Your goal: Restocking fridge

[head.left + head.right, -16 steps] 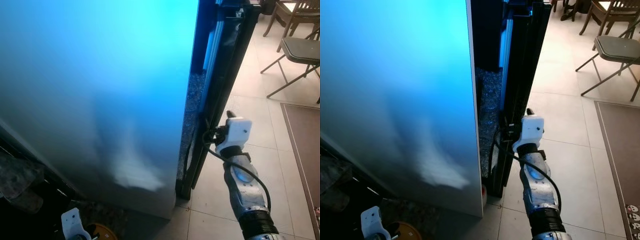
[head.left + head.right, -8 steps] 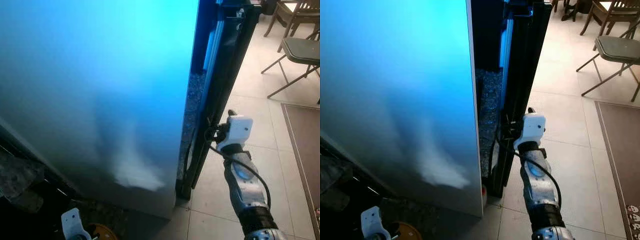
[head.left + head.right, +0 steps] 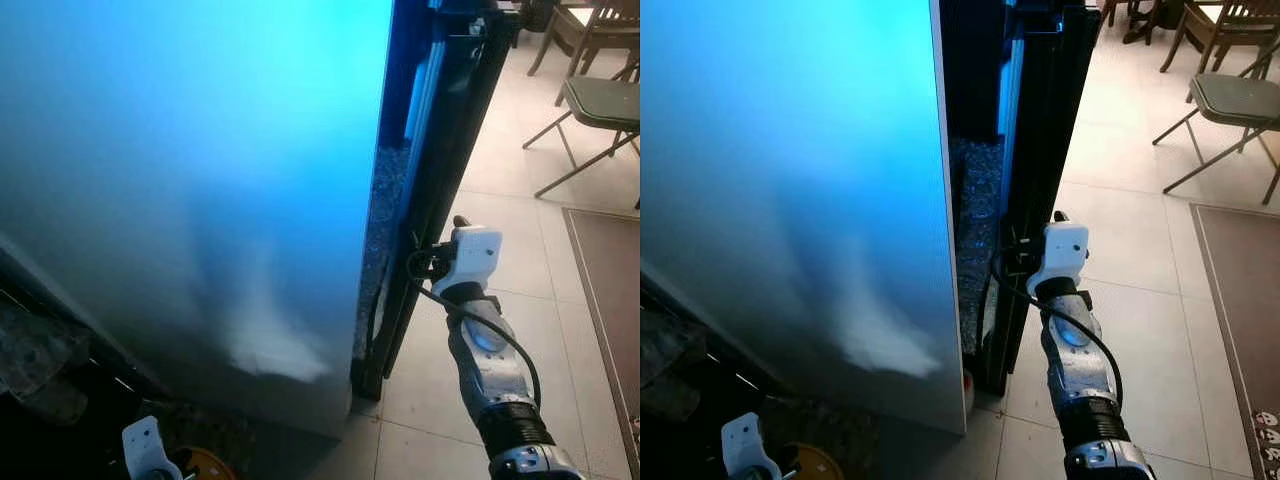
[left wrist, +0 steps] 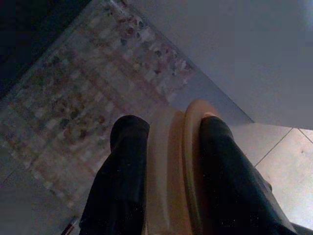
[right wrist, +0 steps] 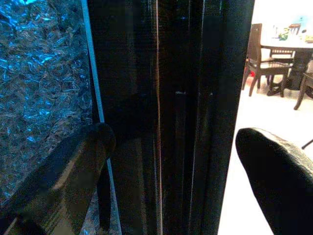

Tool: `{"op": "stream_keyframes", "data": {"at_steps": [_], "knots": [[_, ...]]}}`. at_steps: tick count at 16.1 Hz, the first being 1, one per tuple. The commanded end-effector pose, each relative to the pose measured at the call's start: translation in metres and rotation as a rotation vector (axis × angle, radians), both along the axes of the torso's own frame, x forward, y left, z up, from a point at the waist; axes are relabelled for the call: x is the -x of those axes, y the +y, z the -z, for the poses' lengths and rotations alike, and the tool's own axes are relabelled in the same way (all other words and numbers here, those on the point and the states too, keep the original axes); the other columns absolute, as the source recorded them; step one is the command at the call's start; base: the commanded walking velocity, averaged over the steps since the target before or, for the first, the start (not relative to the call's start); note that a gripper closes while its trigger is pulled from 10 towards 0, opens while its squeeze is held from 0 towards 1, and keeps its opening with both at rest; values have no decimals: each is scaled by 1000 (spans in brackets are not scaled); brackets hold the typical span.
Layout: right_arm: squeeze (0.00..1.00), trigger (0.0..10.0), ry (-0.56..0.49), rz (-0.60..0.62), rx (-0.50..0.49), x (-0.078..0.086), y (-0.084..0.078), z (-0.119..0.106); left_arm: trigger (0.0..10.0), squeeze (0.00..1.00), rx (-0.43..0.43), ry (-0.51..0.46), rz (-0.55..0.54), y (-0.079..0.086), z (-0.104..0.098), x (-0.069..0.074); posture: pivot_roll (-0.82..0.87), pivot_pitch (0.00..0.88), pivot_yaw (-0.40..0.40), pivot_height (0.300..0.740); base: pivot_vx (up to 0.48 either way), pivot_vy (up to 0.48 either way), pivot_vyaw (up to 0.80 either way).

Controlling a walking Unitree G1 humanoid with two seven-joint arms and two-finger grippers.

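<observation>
Left eye view puts a broad blue-lit fridge door [image 3: 200, 170] before us, its edge hiding the fridge interior. Our right gripper [image 3: 432, 262] reaches to the dark panel edge [image 3: 450, 140] beside it. A folding chair [image 3: 590, 110] stands well apart on the tiled floor [image 3: 500, 200].

Left wrist view: our left gripper [image 4: 168, 161] has its fingers [image 4: 122, 166] pinching a tan round object [image 4: 171, 152].

Right wrist view: our right fingers [image 5: 73, 166] are spread on either side of the dark panel edge; a dining table [image 5: 288, 49] stands beyond.
</observation>
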State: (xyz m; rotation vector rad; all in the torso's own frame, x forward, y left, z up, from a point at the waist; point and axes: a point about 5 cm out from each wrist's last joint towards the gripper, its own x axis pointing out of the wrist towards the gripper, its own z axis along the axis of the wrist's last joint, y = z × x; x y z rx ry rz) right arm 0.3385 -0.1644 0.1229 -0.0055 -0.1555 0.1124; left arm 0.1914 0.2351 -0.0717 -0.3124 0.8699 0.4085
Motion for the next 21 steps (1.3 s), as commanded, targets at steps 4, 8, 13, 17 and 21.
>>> {"op": "stream_keyframes", "data": {"at_steps": [4,8,13,17,21], "knots": [[0,10000,-17,-17,-15,-7,1,-7,10000,0,4,14,-14,1,2,4,-24,39,97,740,0,0,0],[0,10000,-3,-48,-22,-3,11,-1,10000,0,3,18,-14,0,3,5,-21,43,95,740,0,0,0],[0,10000,21,-36,-49,2,12,7,10000,0,4,22,-8,-1,4,7,-21,45,95,740,0,0,0],[0,10000,15,-14,-39,-1,6,5,10000,0,5,27,-9,0,4,8,-20,42,93,740,0,0,0],[0,10000,-4,25,-30,-5,-4,-2,10000,0,6,30,-10,0,5,9,-18,43,92,740,0,0,0]]}}
